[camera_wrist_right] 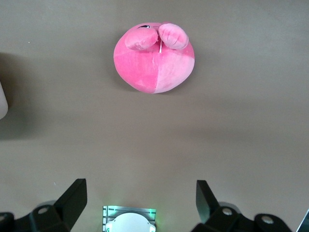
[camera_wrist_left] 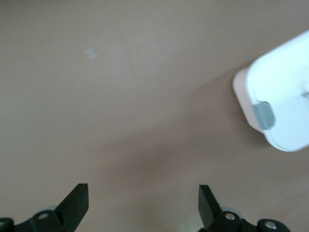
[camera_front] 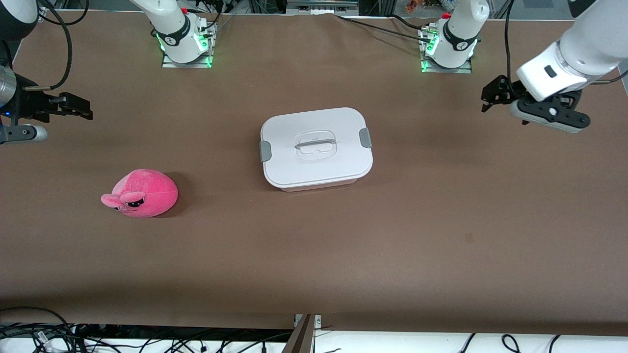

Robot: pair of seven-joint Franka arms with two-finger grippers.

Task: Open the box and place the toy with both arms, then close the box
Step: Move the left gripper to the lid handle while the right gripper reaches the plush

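Box (camera_front: pixel 316 147): on the brown table (camera_front: pixel 314 255), about midway between the two arm ends. White lid (camera_front: pixel 314 135) seated flat; one grey clip (camera_front: pixel 265 151) on the side toward the right arm's end, the other clip (camera_front: pixel 365 138) on the side toward the left arm's end. Clear recessed handle (camera_front: pixel 316 144) at the lid's middle, untouched.
Toy (camera_front: pixel 142 193): pink plush resting on the table toward the right arm's end, at about 8 o'clock from the box in the front view, nearer the front camera than the box and well apart from it. Dark half-closed eye faces the front camera.
Left gripper (camera_front: pixel 495 94): in the air over bare table at the left arm's end, at about 2 o'clock from the box. Fingers (camera_wrist_left: pixel 77 203) spread wide, nothing between them, touching nothing.
Right gripper (camera_front: pixel 78 109): in the air over bare table at the right arm's end, at about 11 o'clock from the toy. Fingers (camera_wrist_right: pixel 72 200) spread wide, holding nothing; toy (camera_wrist_right: pixel 154 60) visible on the table below, clear of the claw.
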